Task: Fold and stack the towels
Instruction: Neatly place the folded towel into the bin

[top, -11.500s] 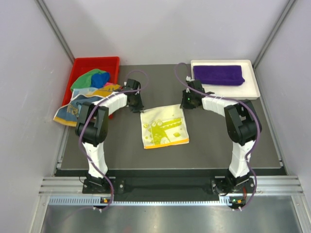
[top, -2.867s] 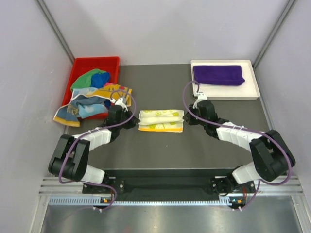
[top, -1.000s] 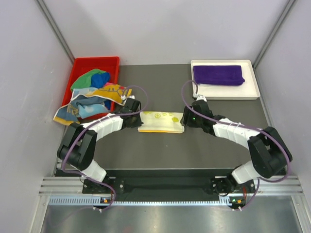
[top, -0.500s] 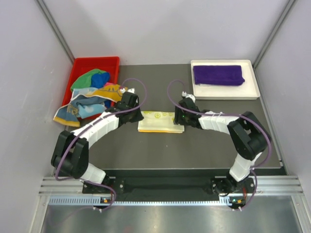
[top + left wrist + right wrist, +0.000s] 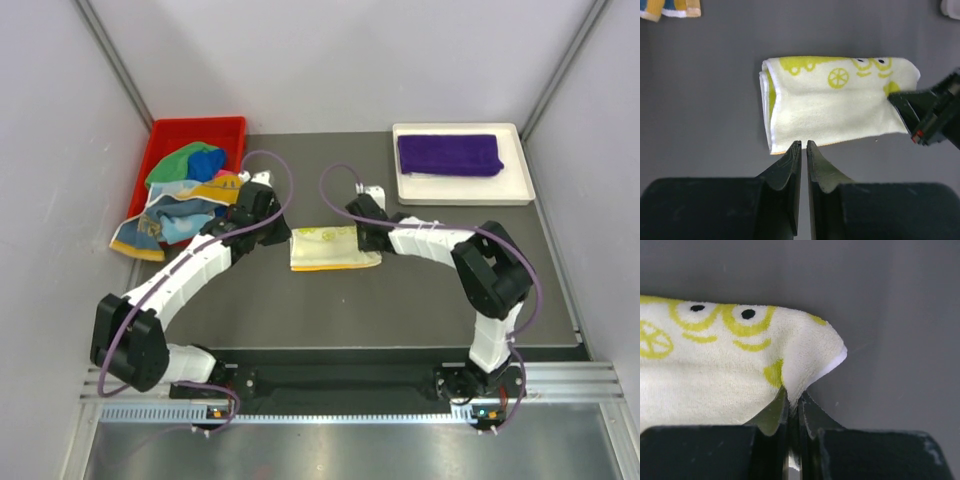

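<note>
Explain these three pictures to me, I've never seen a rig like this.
Two robot arms are bolted to the near edge of a dark table. The wide picture looks down from above; the two close-ups come from a camera on each wrist. A folded yellow towel lies in the middle. The right pincer is shut on one corner. The left pincer, nearly closed, is raised above its edge, holding nothing. A red bin holds crumpled towels; a white tray holds a purple towel.
</note>
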Robot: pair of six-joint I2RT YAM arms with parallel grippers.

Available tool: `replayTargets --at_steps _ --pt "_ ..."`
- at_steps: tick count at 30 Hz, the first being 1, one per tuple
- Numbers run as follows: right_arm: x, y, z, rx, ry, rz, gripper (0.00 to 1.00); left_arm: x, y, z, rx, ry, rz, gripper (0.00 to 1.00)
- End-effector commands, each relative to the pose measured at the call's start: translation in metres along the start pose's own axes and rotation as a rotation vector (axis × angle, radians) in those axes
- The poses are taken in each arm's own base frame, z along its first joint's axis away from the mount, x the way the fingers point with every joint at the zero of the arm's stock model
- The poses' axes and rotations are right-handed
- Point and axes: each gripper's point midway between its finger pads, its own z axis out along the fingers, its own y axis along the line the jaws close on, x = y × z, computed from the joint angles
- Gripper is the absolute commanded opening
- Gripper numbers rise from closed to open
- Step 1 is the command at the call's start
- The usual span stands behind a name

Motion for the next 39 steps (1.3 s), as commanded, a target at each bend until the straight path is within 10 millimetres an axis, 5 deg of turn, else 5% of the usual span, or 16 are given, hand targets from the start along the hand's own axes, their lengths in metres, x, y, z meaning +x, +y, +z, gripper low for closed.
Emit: replayTargets --at_steps 1,2,3,5,6,8,9,13,15,16,25,39 --pt "-0.053 -0.014 -0.005 0.162 -0.082 -0.166 0.00 -0.029 -0.016 -0.028 0.051 -0.083 0.027 0.14" --pt "-0.060 -0.027 0.002 0.238 -0.079 -0.248 0.00 -0.029 -0.018 -0.030 0.061 -0.082 0.029 0.13" --pt "-0.092 -0.022 -0.002 0.255 -0.131 -0.253 0.00 -0.029 -0.019 -0.031 0.066 -0.082 0.031 0.13" --pt "-0.110 -0.041 0.013 0.341 -0.120 -0.337 0.00 -0.029 -0.019 -0.037 0.064 -0.080 0.040 0.13" --pt "-0.141 -0.039 0.010 0.349 -0.169 -0.329 0.00 -0.029 -0.017 -0.039 0.057 -0.077 0.046 0.13" --pt "-0.157 -0.060 0.029 0.416 -0.144 -0.377 0.00 -0.030 -0.016 -0.044 0.054 -0.084 0.055 0.13" --pt "-0.188 -0.058 0.024 0.426 -0.195 -0.379 0.00 -0.030 -0.015 -0.046 0.051 -0.083 0.062 0.13" --pt "-0.230 -0.088 0.053 0.532 -0.192 -0.475 0.00 -0.031 -0.015 -0.054 0.057 -0.084 0.076 0.13" --pt "-0.261 -0.095 0.047 0.580 -0.238 -0.503 0.00 -0.031 -0.015 -0.054 0.055 -0.077 0.087 0.13" --pt "-0.262 -0.105 0.058 0.611 -0.226 -0.517 0.00 -0.032 -0.016 -0.055 0.058 -0.079 0.090 0.14" --pt "-0.326 -0.131 0.018 0.814 -0.354 -0.596 0.00 -0.038 -0.023 -0.049 0.076 -0.073 0.120 0.13" --pt "-0.357 -0.144 -0.034 0.841 -0.424 -0.550 0.00 -0.036 -0.037 -0.038 0.143 -0.047 0.116 0.14"
